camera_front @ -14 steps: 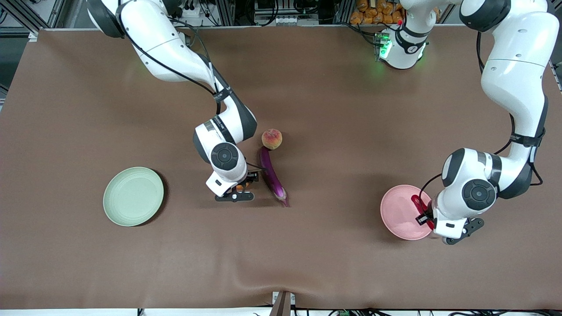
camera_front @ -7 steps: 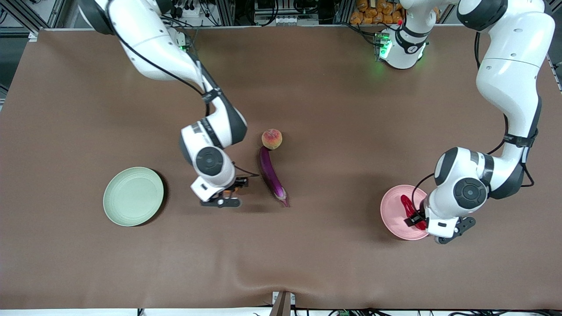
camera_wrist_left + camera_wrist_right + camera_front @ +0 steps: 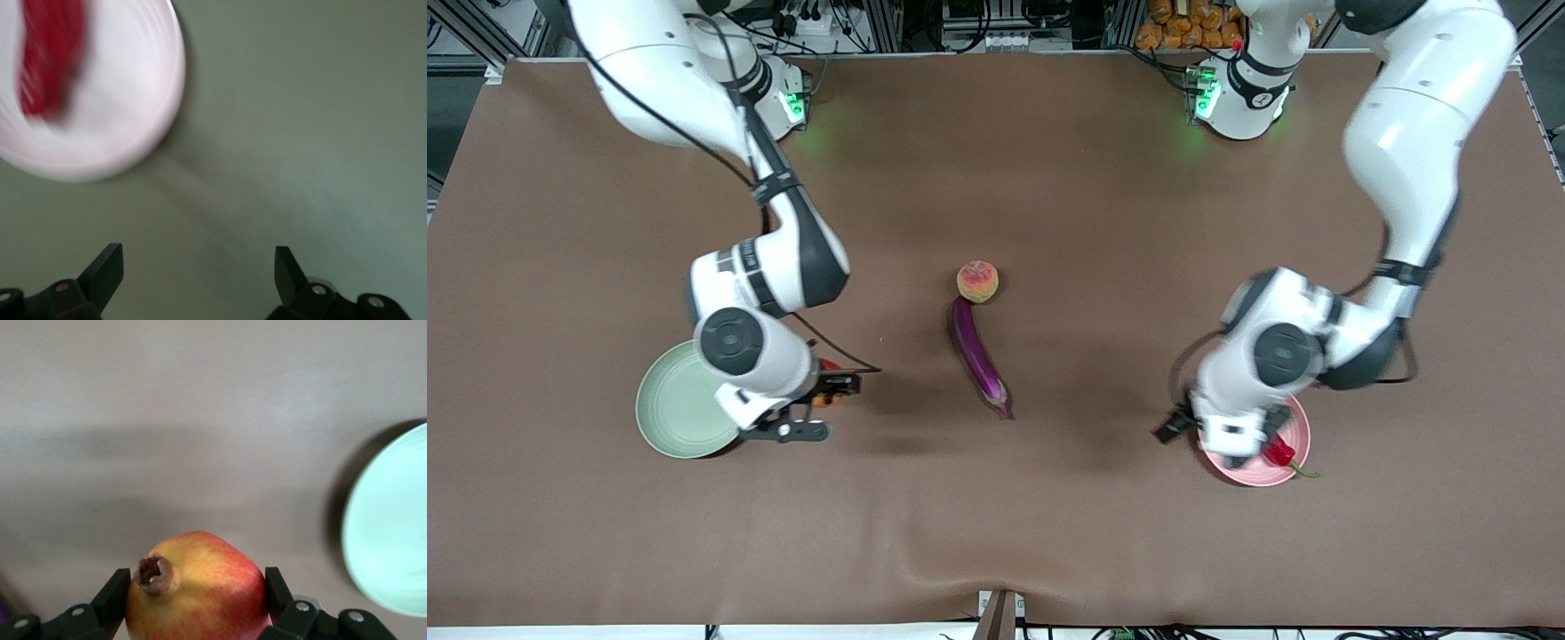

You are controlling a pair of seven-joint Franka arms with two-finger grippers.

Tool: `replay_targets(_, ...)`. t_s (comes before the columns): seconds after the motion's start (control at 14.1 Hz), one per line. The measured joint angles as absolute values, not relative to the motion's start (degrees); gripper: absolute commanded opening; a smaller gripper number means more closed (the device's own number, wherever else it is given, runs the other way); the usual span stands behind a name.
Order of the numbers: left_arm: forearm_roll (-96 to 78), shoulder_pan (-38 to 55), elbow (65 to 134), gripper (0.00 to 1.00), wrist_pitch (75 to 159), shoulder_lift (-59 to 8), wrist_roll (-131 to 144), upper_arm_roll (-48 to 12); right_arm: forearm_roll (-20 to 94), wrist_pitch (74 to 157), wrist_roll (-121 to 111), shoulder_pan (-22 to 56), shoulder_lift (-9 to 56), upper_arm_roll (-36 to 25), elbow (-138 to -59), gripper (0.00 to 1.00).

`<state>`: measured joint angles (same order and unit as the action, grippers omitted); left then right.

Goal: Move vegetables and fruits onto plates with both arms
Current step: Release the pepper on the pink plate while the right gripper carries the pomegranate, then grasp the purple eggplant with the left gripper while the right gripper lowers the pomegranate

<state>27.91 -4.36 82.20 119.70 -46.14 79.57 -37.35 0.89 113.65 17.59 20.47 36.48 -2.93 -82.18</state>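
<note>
The right arm's dark two-finger gripper (image 3: 197,597) is clamped on one round red-yellow pomegranate-like fruit (image 3: 197,587), a finger on each side and the small dark crown tip clear of both. It hangs over bare brown tabletop just beside the rim of the pale green round shallow plate (image 3: 680,400), which holds nothing. The left arm's dark gripper (image 3: 199,270) has its fingers spread wide with nothing between them, over the table at the edge of the pale pink round plate (image 3: 1294,437).

Counted: two plates, two fruits, two vegetables. One wrinkled red chili pepper (image 3: 1278,450) lies on the pink plate, its thin green stem reaching past the rim toward the left arm's end of the table. One long slender glossy purple eggplant (image 3: 978,356) lies mid-table, its long axis running from the bases toward the front camera, slightly slanted. One fuzzy pink-orange peach (image 3: 977,281) sits touching or just beside the eggplant's end farther from the camera.

Wide open brown table (image 3: 1049,516) surrounds the pair, well apart from both plates.
</note>
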Motion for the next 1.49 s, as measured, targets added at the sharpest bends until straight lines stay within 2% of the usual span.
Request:
replay_targets(0.36, 27.9, 11.6, 81.4, 1.0, 127.6, -47.7, 96.2, -32.8, 0.8, 113.0, 5.7, 12.3, 36.3, -3.1, -82.7, 0.03)
replay_targets(0.57, 27.9, 19.9, 77.2, 1.0, 130.9, -50.6, 102.3, -27.4, 0.8, 113.2, -1.1, 7.0, 36.3, -3.2, -84.3, 0.03)
replay_targets(0.71, 27.9, 24.8, 74.6, 1.0, 134.3, -52.7, 104.9, -24.1, 0.8, 115.2, -4.3, 4.1, 36.4, -3.2, -86.1, 0.03)
replay_targets(0.92, 27.9, 27.4, 73.2, 1.0, 138.4, -54.5, 105.6, -22.9, 0.7, 120.7, -8.8, 1.0, 37.2, -3.2, -89.7, 0.09)
replay_targets(1.0, 27.9, 27.6, 73.2, 1.0, 139.4, -54.8, 105.6, -22.9, 0.7, 121.3, -10.0, 0.0, 37.9, -3.2, -90.3, 0.18)
replay_targets(1.07, 27.9, 27.7, 73.2, 1.0, 140.4, -55.2, 105.6, -22.9, 0.7, 121.8, -10.8, -0.7, 38.6, -3.2, -90.6, 0.4)
replay_targets(1.14, 27.9, 27.9, 73.1, 1.0, 141.4, -55.8, 105.5, -22.9, 0.6, 122.4, -11.2, -1.1, 39.2, -3.2, -90.6, 0.84)
replay_targets(1.21, 27.9, 28.1, 73.1, 1.0, 142.2, -56.4, 105.5, -22.7, 0.4, 123.0, -11.5, -1.1, 39.6, -3.1, -90.7, 1.0)
replay_targets(1.28, 27.9, 28.6, 73.1, 0.97, 142.9, -57.0, 105.4, -22.2, -0.1, 123.4, -11.6, -1.1, 39.8, -3.0, -90.6, 1.0)
replay_targets(1.35, 27.9, 29.3, 73.1, 0.84, 143.4, -57.5, 105.3, -21.5, -0.3, 123.7, -11.6, -1.1, 39.8, -2.8, -90.6, 1.0)
replay_targets(1.42, 27.9, 30.0, 73.1, 0.63, 143.8, -57.8, 105.2, -20.7, -0.4, 123.9, -11.7, -1.1, 39.8, -2.7, -90.5, 1.0)
replay_targets(1.49, 27.9, 30.5, 73.1, 0.34, 143.9, -57.9, 105.2, -20.2, -0.4, 124.0, -11.7, -1.1, 39.7, -2.6, -90.3, 1.0)
